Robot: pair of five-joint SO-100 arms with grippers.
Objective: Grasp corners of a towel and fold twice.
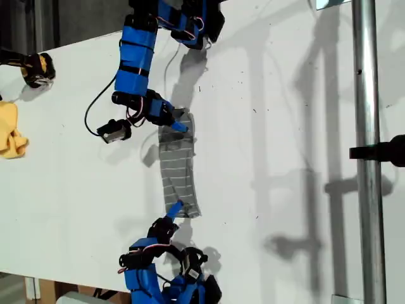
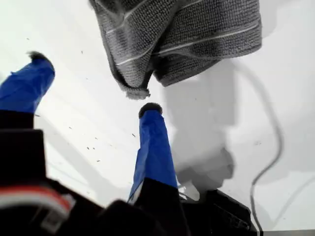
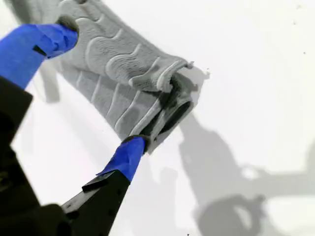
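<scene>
Grey cloth towel with thin white stripes (image 1: pixel 178 171), folded into a narrow strip, lies mid white table (image 1: pixel 285 158) in the exterior view, running 12 to 6 o'clock. My first gripper (image 2: pixel 93 83) is wide open, holding nothing, fingertips just short of a towel corner (image 2: pixel 135 92). My second gripper (image 3: pixel 101 81) is open too, jaws straddling the towel's end, not clamped. Small yellow cloth (image 1: pixel 11 130) sits at 9 o'clock, well apart.
</scene>
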